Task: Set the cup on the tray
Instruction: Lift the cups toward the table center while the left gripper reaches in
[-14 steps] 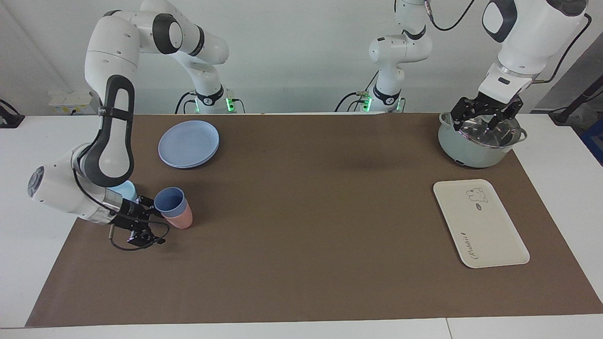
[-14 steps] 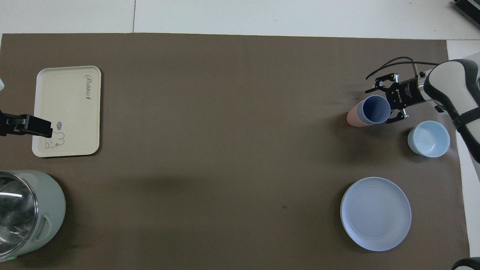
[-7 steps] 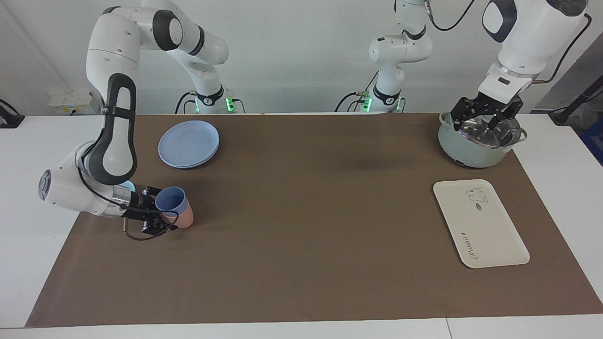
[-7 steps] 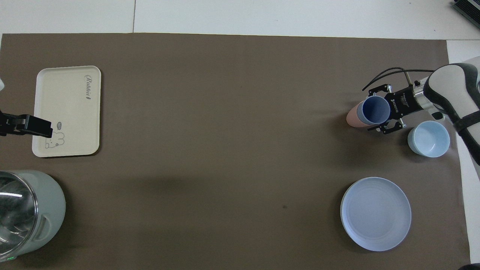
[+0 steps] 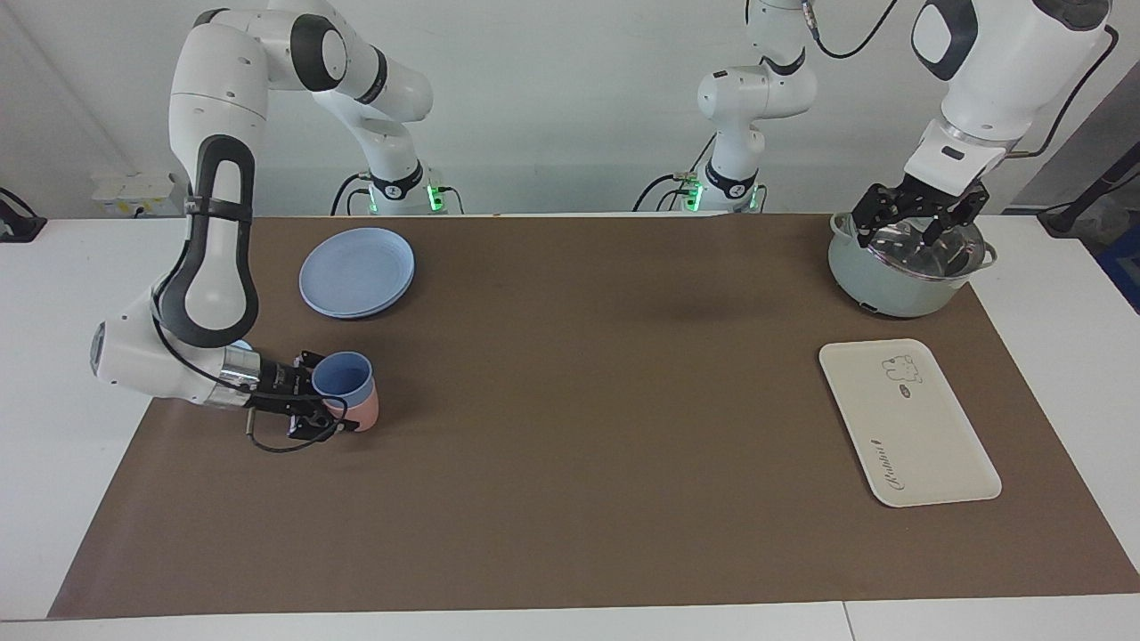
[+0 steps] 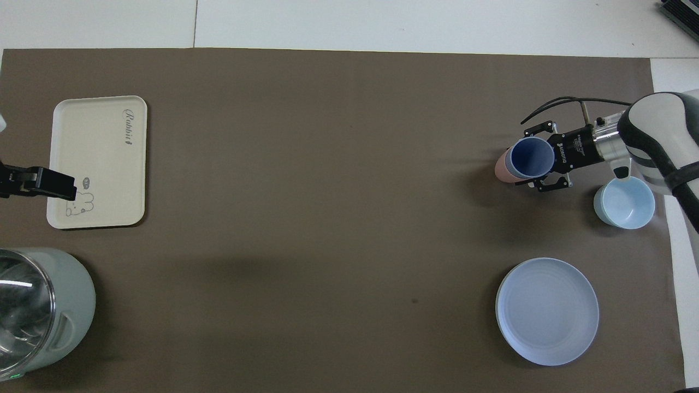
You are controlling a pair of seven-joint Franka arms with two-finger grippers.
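Note:
The blue cup [image 5: 343,376] stands nested in a pink cup [image 5: 363,414] at the right arm's end of the table; it also shows in the overhead view [image 6: 528,157]. My right gripper [image 5: 313,396] is low and slants down, closed on the nested cups, with one finger on each side. The cream tray [image 5: 908,427] with the bear drawing lies flat and bare at the left arm's end of the table, and shows in the overhead view [image 6: 93,158]. My left gripper [image 5: 917,218] hangs open over the tray and waits.
A pale green pot [image 5: 899,276] with a glass lid stands nearer the robots than the tray. A round blue plate [image 5: 357,271] lies nearer the robots than the cups. A light-blue bowl [image 6: 624,202] stands beside the cups, under the right arm.
The right gripper turned a little and slid toward the table's middle, closing in around the nested cups. The cups shifted a little the same way. The left arm did not move.

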